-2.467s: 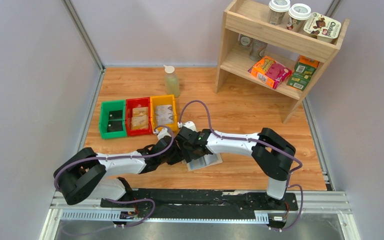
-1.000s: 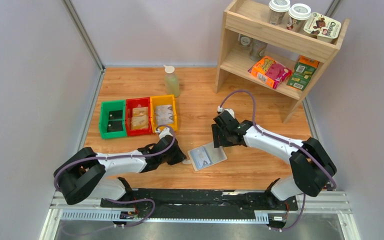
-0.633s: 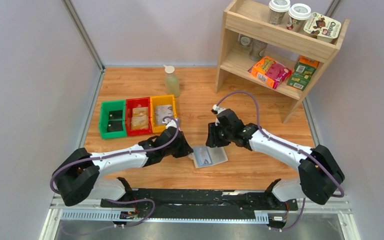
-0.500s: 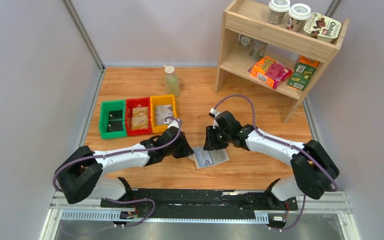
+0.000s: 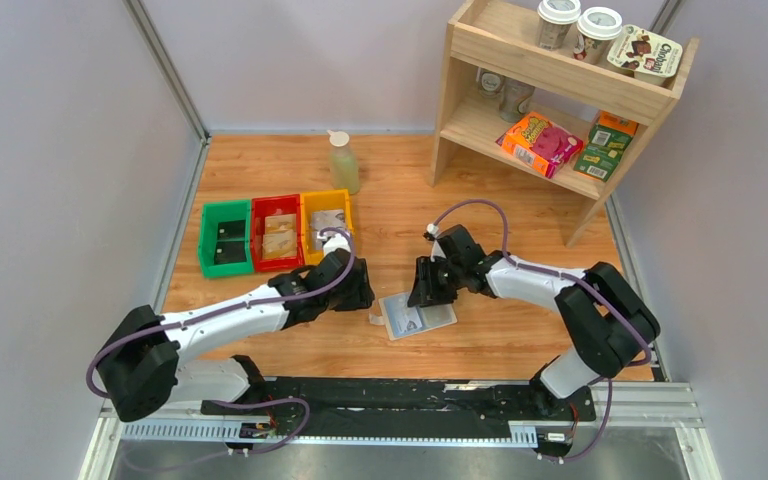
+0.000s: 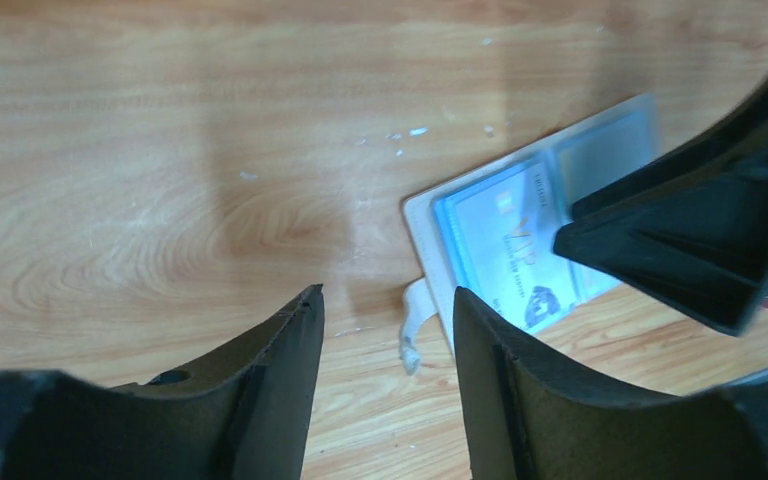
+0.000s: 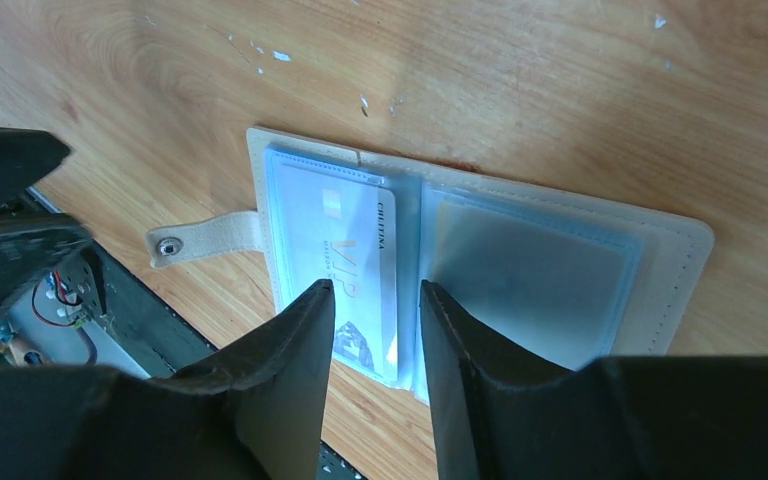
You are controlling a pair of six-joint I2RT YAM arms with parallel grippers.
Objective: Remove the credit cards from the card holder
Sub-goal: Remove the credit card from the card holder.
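Our left tool (image 6: 384, 295) sits low over the bench (image 5: 500, 340), fingers moderately apart and holding nothing, near the clasp tab (image 7: 205, 238). The card holder (image 5: 418, 316) lies open on the bench between both tools, with a pale VIP card (image 7: 345, 240) in its left sleeve. Our right tool (image 7: 377, 288) hovers over that card, fingers narrowly apart, empty.
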